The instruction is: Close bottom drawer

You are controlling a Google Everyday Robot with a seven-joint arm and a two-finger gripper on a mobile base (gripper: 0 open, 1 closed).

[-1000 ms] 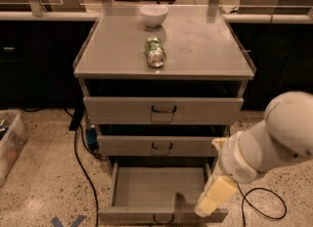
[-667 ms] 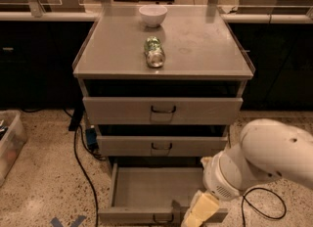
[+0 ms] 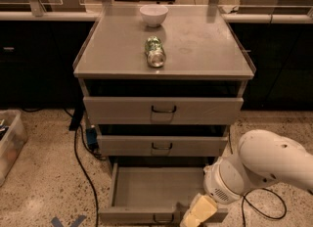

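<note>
Leftmost, a clear bin (image 3: 9, 143) on the speckled floor, part cut by the frame edge. Next, a black cable (image 3: 79, 162) trailing down the floor beside the cabinet (image 3: 205, 50). Cabinet: grey metal, three drawers. Top drawer (image 3: 122, 109) and middle drawer (image 3: 127, 146) each stand slightly out. Bottom drawer (image 3: 146, 187): pulled well out at floor level, tray exposed, black handle (image 3: 164, 218) mid-front. On the cabinet top: green can (image 3: 155, 52) lying on its side near the middle; white bowl (image 3: 153, 14) upright behind it, apart. Gripper (image 3: 198, 212): pale yellow, low at the drawer's front right, just right of the handle; open; whether it touches the front cannot be told. White arm (image 3: 259, 167) rising to the right.
</note>
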